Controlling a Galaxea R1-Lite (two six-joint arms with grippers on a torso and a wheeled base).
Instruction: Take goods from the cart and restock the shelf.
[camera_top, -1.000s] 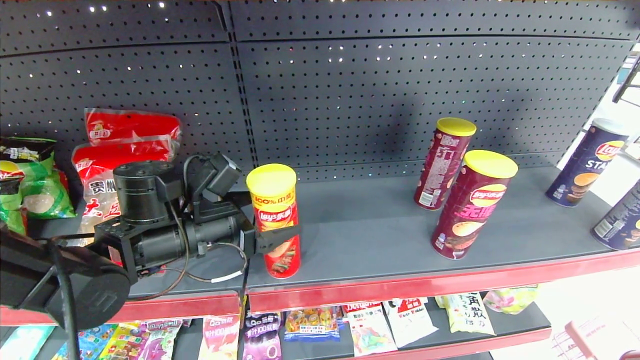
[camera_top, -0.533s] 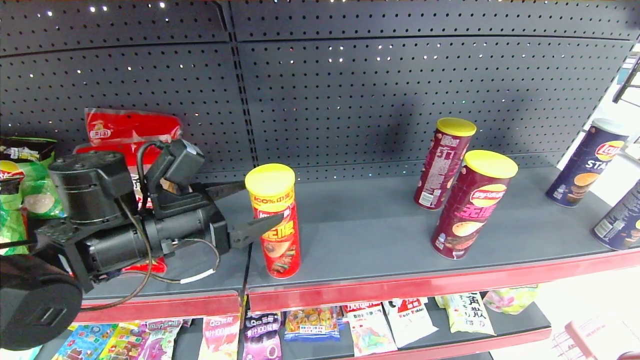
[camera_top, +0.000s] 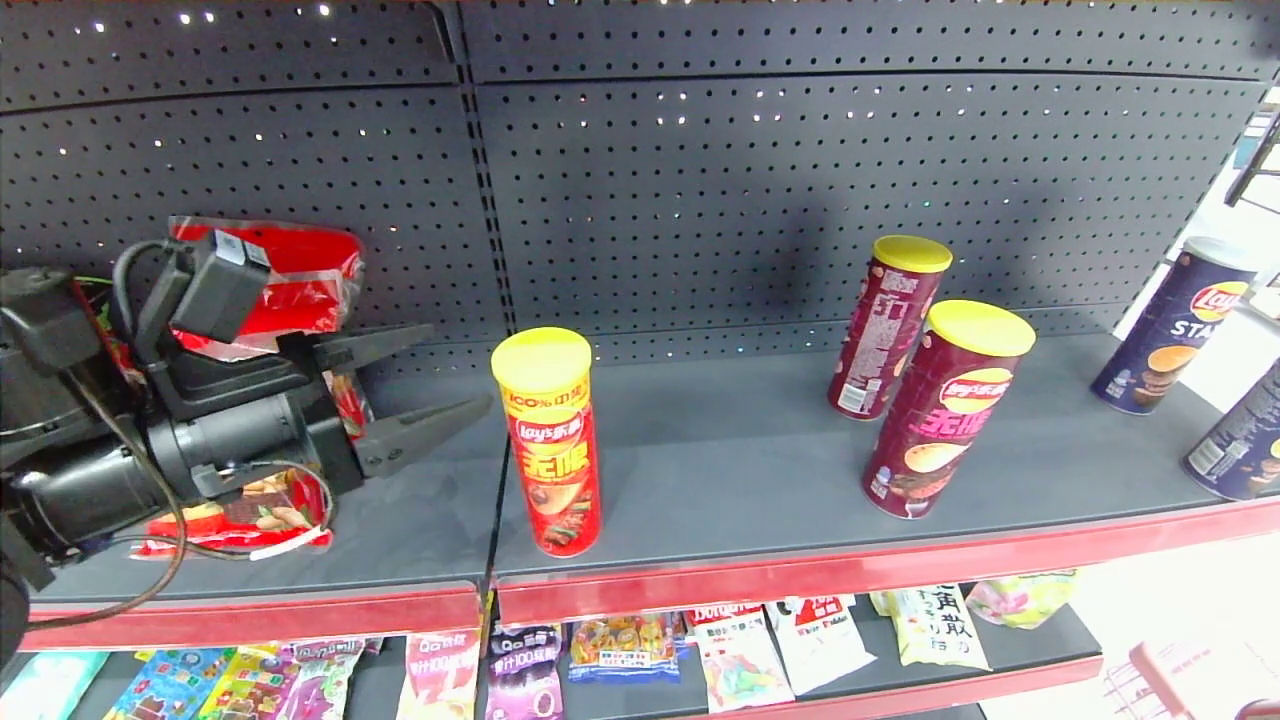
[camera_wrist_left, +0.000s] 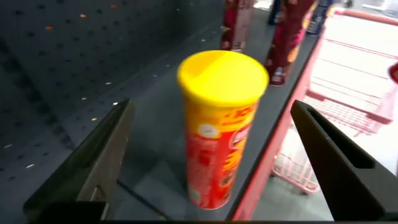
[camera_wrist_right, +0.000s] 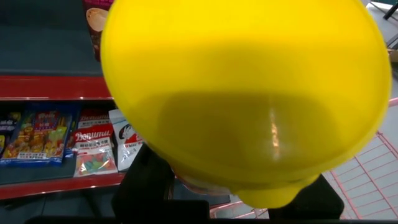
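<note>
Left end effector (camera_top: 460, 365) level, spread, apparently beside can (camera_top: 555, 470).

Head view: even, fairly bright light from above. Dark pegboard (camera_top: 650, 150) shows pinpoints of light thru its holes, w/ a broad soft shadow centre-right. Red chip can (camera_top: 548, 440) throws only a faint shadow on the grey shelf (camera_top: 720, 470). Far right edge is blown out white. Shelf's red front lip (camera_top: 800, 575) bows, i.e. wide-angle distortion. L wrist view: cart (camera_wrist_left: 348, 99) washed out pale. R wrist view: yellow-lidded can (camera_wrist_right: 249, 93), lid's lower half in shadow, one small glint.
</note>
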